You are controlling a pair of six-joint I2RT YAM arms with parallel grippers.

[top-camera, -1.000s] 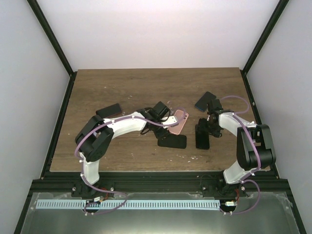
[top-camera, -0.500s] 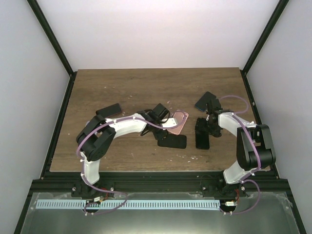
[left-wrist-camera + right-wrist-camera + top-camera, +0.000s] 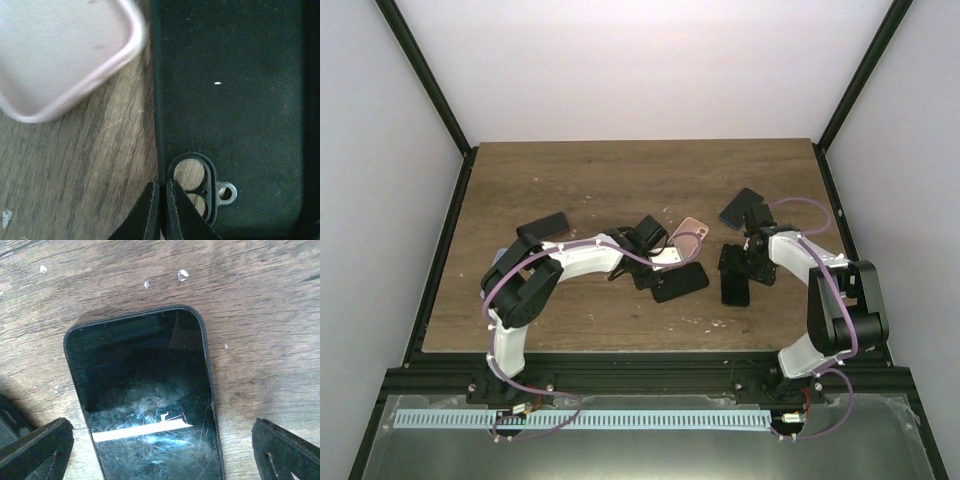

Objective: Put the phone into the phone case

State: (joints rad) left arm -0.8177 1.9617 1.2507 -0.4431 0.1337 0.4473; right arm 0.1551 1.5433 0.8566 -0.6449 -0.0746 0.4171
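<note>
left pincer (image 3: 161,212): clenched on side wall of black phone case (image 3: 240,100), right at camera cutout (image 3: 191,176); one finger outside the rim, the other apparently at the cutout edge.
black phone case: flat on surface (image 3: 75,165), open side up, mid-surface; pink case (image 3: 55,45) just beside its corner, thin strip of wood between them.
right pincer (image 3: 160,440): released, jaws spread wide either side of phone (image 3: 145,390), no contact visible.
phone: screen up, flat on surface, near the black case on its right side, not touching it, not in it.
step (judged): case pinned by left, phone pick not yet begun.
risk, case grip: thin soft wall only; likely flex, twist or slip out under any pull.
risk, phone pick: lying flat, low edges; closing pads could skid it, spin it or scrape wood instead of gripping.
risk, neighbour: pink case close; dragging black case could bump it.
risk, fit: camera end of phone cannot be told from screen side; wrong end toward cutout means no seat.
</note>
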